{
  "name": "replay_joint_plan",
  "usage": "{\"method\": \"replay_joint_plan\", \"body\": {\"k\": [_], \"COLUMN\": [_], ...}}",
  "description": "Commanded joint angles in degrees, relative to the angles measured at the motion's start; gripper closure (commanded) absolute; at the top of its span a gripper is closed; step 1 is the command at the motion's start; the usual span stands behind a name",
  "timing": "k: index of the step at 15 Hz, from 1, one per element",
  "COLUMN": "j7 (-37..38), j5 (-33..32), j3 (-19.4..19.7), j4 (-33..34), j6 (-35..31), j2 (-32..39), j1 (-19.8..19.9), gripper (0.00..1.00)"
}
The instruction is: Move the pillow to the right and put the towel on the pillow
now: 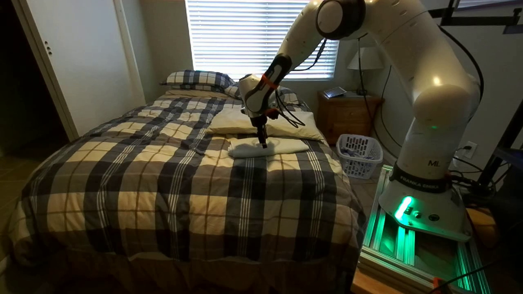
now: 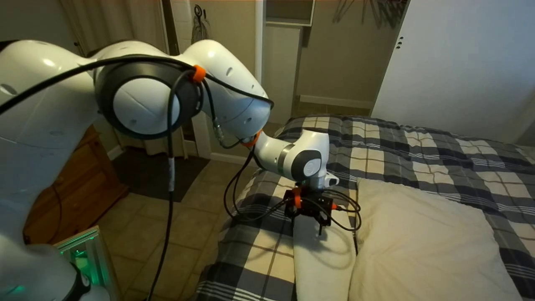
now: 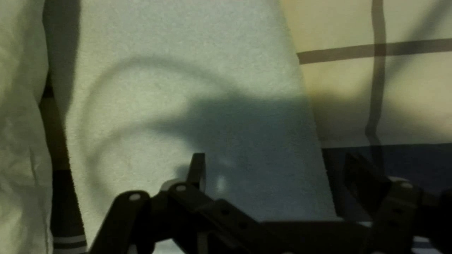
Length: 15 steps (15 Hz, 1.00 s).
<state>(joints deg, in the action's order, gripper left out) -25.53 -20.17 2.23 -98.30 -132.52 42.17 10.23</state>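
Wrist view: the cream pillow lies at far left, separated by a narrow gap from the off-white towel, which rests flat beside it. The gripper, its two fingers spread apart and unladen, stands over the towel's right-hand edge; plaid bedspread, underlying pillow and towel, shows at far right.

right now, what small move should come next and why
Probably ease the open gripper down, then close: in the wrist view its jaws span an edge of the towel, one over it, one over the bedding, with nothing gripped.
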Motion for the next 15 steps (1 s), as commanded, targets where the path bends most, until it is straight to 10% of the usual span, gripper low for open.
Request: {"method": "replay_joint_plan", "body": {"k": [1, 14, 15], "j7": [-1.23, -2.85, -2.78], "j5": [1.11, 0.16, 0.11], "j3": [-0.05, 0.23, 0.29], "j4": [2.46, 10.33, 10.84], "j6": [3.12, 8.47, 8.64], "j2": [1.71, 8.27, 8.61], "j1": [-0.52, -1.71, -1.75], "gripper": [0.0, 0.0, 0.25]}}
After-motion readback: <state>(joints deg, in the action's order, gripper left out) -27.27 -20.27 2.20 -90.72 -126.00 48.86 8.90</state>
